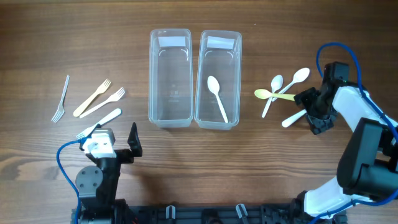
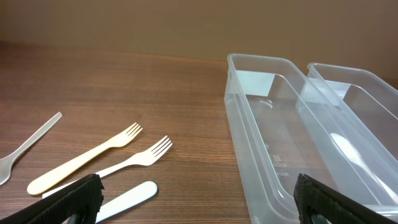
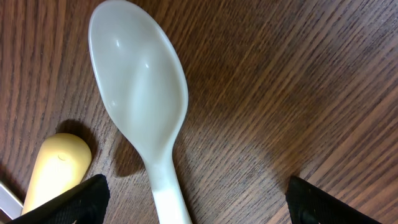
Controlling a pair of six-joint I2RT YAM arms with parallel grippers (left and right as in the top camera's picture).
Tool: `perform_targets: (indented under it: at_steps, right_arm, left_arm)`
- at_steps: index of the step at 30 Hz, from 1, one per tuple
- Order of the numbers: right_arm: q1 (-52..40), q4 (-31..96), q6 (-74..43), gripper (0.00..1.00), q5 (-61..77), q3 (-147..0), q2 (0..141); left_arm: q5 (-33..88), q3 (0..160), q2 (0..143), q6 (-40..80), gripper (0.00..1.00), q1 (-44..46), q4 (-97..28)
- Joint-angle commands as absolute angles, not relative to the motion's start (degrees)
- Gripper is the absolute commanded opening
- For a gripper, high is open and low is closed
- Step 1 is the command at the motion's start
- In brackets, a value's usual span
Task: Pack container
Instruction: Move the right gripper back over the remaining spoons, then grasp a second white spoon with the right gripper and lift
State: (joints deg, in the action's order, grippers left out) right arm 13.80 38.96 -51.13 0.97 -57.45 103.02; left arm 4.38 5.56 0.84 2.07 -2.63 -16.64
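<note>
Two clear containers stand side by side mid-table. The left container (image 1: 170, 78) (image 2: 249, 140) is empty. The right container (image 1: 238, 81) (image 2: 373, 81) holds a white spoon (image 1: 217, 98) (image 2: 348, 149). My right gripper (image 1: 313, 115) (image 3: 199, 202) is open and low over the table, its fingers on either side of the handle of a white spoon (image 1: 292, 118) (image 3: 146, 106). My left gripper (image 1: 117, 138) (image 2: 199, 202) is open and empty, on the near side of the forks and to the left of the left container's near corner.
Left of the containers lie a clear fork (image 1: 60, 99) (image 2: 28, 146), a cream fork (image 1: 92, 98) (image 2: 87, 160) and two white forks (image 1: 99, 123) (image 2: 127, 199). To the right lie two white spoons (image 1: 297, 78) and a yellow spoon (image 1: 273, 95) (image 3: 59, 165).
</note>
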Motion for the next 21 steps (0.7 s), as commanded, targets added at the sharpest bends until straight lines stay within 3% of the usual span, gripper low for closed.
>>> perform_targets:
  at_steps: [1, 12, 14, 16, 21]
  right_arm:
    - [13.4, 35.3, -48.4, 0.91, 2.6, -53.9, 111.0]
    - [13.3, 36.4, -43.4, 0.86, 1.0, -53.9, 111.0]
    - [13.3, 37.0, -43.4, 0.75, 0.8, -53.9, 111.0]
    - [13.3, 37.4, -41.9, 0.59, 0.9, -53.9, 111.0]
    - [13.3, 39.1, -42.0, 0.04, -0.2, -53.9, 111.0]
  left_arm:
    - [4.9, 5.1, 0.4, 2.0, 1.00, -2.3, -16.5]
    - [4.9, 5.1, 0.4, 2.0, 1.00, -2.3, -16.5]
    - [4.9, 5.1, 0.4, 2.0, 1.00, -2.3, -16.5]
    - [4.9, 5.1, 0.4, 2.0, 1.00, -2.3, -16.5]
    - [4.9, 5.1, 0.4, 2.0, 1.00, -2.3, -16.5]
